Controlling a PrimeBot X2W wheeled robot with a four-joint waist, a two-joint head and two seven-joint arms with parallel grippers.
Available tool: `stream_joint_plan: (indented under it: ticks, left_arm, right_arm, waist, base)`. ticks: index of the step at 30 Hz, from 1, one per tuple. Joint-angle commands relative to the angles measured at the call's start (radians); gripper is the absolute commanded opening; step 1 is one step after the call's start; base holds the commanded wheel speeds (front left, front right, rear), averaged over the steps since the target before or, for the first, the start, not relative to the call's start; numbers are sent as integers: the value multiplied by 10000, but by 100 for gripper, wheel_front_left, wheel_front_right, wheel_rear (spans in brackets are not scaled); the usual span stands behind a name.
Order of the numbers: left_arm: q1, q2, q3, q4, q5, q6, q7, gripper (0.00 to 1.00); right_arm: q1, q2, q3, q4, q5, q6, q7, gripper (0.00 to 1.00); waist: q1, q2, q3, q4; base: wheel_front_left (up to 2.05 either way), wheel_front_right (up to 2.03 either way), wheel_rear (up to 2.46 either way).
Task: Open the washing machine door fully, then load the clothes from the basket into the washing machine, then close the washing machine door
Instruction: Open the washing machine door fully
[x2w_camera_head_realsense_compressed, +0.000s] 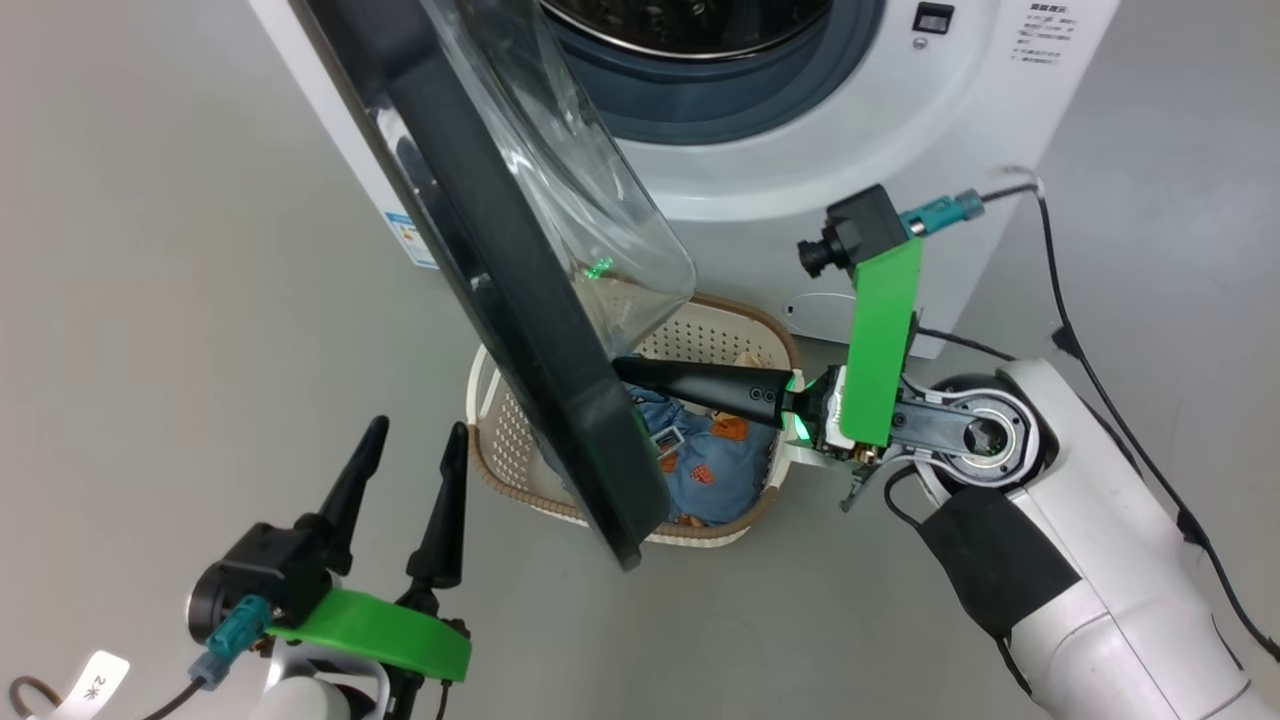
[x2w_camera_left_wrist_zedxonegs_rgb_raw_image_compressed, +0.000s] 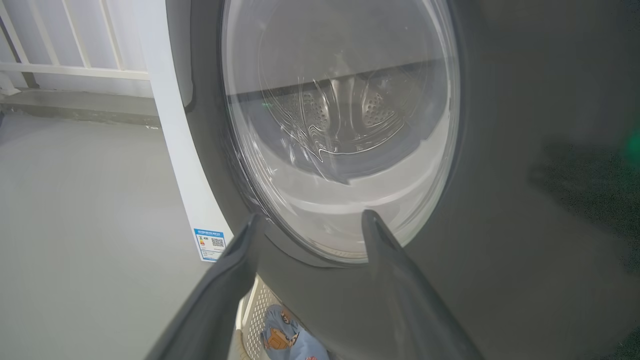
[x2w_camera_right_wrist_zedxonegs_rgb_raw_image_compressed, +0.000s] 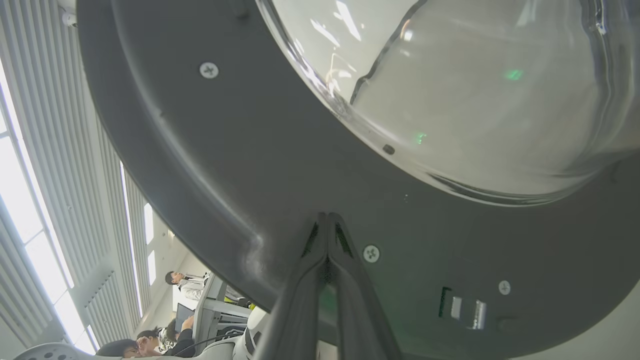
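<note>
Door (x2w_camera_head_realsense_compressed: 520, 330) stood part-open over basket (x2w_camera_head_realsense_compressed: 700, 335). Rigid, heavy, hinged; rim glossy, slippery; glass fragile. Push pt: inner rim, not bowl. R fingers (x2w_camera_right_wrist_zedxonegs_rgb_raw_image_compressed: 300, 300) clenched, tips on inner rim. L fingers (x2w_camera_head_realsense_compressed: 447, 500) spread, empty.

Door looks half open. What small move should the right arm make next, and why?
Probably push the washing machine door farther open with the shut right gripper: its tips sit at the door's inner face, and the door hangs over the basket of clothes.
</note>
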Motion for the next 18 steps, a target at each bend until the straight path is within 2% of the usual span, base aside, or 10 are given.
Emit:
stream_joint_plan:
  ticks: [1, 3, 4, 6, 7, 8, 18]
  left_arm:
    - [12, 206, 402, -163, 111, 2, -65, 100]
    - [41, 206, 479, -118, 170, -3, -65, 100]
    - [53, 206, 517, -95, 203, -5, -65, 100]
    - [87, 206, 604, -46, 279, -11, -65, 100]
    - [108, 206, 646, -22, 318, -13, -65, 100]
    - [126, 206, 686, 1, 351, -16, -65, 100]
    - [299, 286, 1007, 88, 522, -26, -65, 100]
  right_arm:
    - [187, 232, 31, -227, -69, 17, -140, 13]
    - [307, 154, -62, -182, -109, 17, -292, 37]
    - [382, 114, -122, -167, -117, 17, -381, 45]
    - [566, 24, -236, -143, -135, 17, -559, 85]
    - [673, -23, -294, -146, -129, 17, -636, 96]
    - [786, -80, -354, -151, -131, 17, -718, 100]
    - [1940, -655, -619, -273, -262, 17, -1282, 100]
  waist:
    - [0, 0, -48, -79]
    - [0, 0, -109, -164]
    - [0, 0, -137, -206]
    - [0, 0, -215, -300]
    - [0, 0, -254, -349]
    - [0, 0, -293, -395]
    - [0, 0, -625, -958]
  base:
    - [0, 0, 0]
    - [0, 0, 0]
    - [0, 0, 0]
    - [0, 0, 0]
    - [0, 0, 0]
    - [0, 0, 0]
    - [0, 0, 0]
